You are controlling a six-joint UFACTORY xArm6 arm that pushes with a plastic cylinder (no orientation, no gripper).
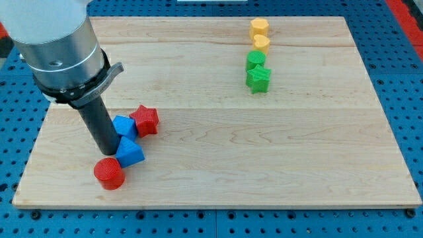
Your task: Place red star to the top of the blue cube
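The red star lies at the view's lower left on the wooden board. It touches the right side of a blue block. A second blue block, triangular, lies just below that one. A red cylinder sits below and left of it. My rod comes down from the view's upper left, and my tip rests between the two blue blocks and the red cylinder, left of the lower blue block. The rod hides part of the upper blue block.
Two yellow blocks and two green blocks stand in a column at the view's upper right. The board ends on a blue perforated table.
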